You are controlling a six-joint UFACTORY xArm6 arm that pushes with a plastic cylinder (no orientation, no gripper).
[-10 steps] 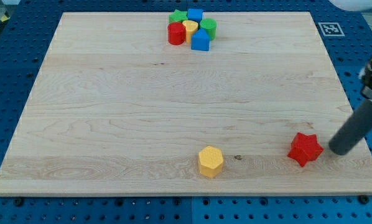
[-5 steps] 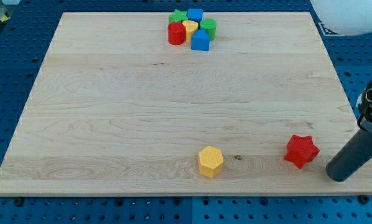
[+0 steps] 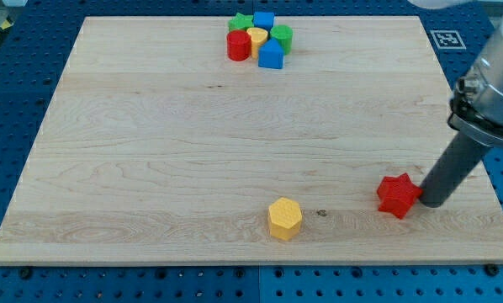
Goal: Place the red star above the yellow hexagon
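Red star (image 3: pixel 398 195) touches my tip (image 3: pixel 428 203); yellow hexagon (image 3: pixel 285 219) leftward.

Eight blocks: two each red, yellow, green, blue.

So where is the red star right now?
The red star sits near the board's bottom right in the camera view, right of the yellow hexagon, with my tip against its right side.

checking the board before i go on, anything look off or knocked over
Nothing stands out. The red star and yellow hexagon sit flat near the view's bottom, my tip touching the star's right side. The other blocks huddle tidily at the top of the board.
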